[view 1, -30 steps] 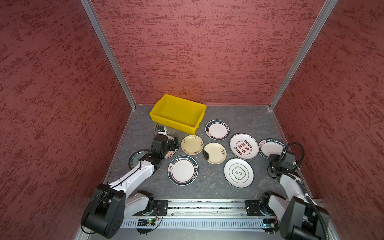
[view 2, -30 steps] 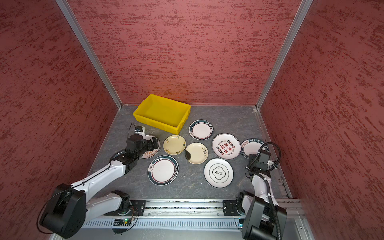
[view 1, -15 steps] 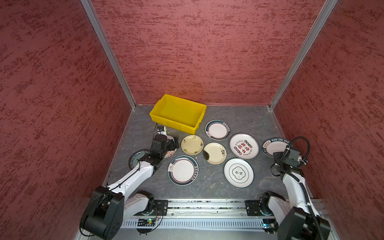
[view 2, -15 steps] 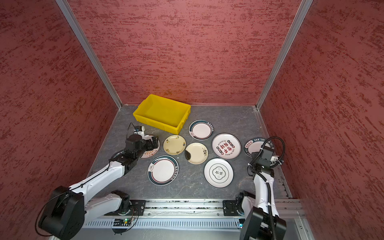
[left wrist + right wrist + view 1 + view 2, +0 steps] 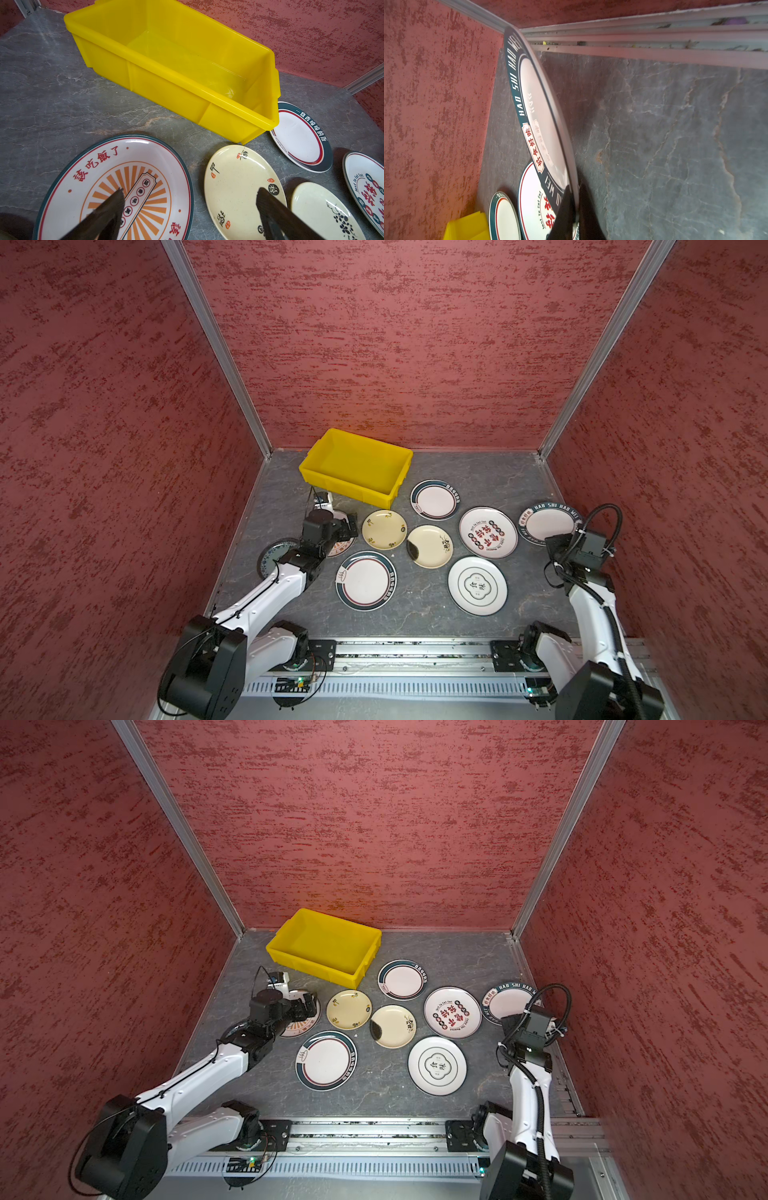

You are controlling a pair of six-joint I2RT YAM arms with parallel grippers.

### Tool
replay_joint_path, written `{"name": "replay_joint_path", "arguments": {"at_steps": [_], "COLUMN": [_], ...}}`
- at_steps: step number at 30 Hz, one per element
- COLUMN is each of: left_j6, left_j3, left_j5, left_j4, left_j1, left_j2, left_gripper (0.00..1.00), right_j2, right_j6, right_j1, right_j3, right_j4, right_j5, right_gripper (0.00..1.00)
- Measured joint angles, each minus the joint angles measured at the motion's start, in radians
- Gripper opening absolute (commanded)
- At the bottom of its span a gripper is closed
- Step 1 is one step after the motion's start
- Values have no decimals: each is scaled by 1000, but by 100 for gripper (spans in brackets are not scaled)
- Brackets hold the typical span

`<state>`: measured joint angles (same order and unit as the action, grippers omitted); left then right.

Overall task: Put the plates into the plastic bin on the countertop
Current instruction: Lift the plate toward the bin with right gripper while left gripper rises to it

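Right fingers (image 5: 564, 207) pinch the tilted HAO SHI plate (image 5: 538, 108) by its rim; left fingers (image 5: 108, 212) gape over the sunburst plate (image 5: 93, 166).

Both top views look down steeply from high above the near edge and face the far wall. Each takes in the whole countertop (image 5: 478, 472), both arms and the plastic bin (image 5: 311, 965).

The left wrist camera sits low and close over the sunburst plate (image 5: 116, 166), facing far toward the bin.

The right wrist camera is rolled sideways, very close to the lettered plate (image 5: 542, 124), and faces the far wall.

All four views show the bin.
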<state>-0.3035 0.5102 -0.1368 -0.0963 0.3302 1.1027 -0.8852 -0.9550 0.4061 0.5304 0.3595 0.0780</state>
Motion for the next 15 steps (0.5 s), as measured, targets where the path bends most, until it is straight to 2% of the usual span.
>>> {"name": "replay_joint_path", "arguments": {"at_steps": [6,11,15], "left_j6": [-4,-4,-14], "left_j3": [-9,-44,-60], "left_j5": [28,105,167], "left_j4": [-2,-50,-98], "left_j1": [0,0,0], "left_j2": [-23,-55,-56], "left_gripper": [99,99,99], "right_j2": [-35,-90,-135], "right_j6": [41,99,134], "right_j1": [-76,-144,-241], "right_j3": [27,102,154], "right_j4": [-21,-64,-125], "right_j5": [102,200,259], "right_gripper": [0,0,0]}}
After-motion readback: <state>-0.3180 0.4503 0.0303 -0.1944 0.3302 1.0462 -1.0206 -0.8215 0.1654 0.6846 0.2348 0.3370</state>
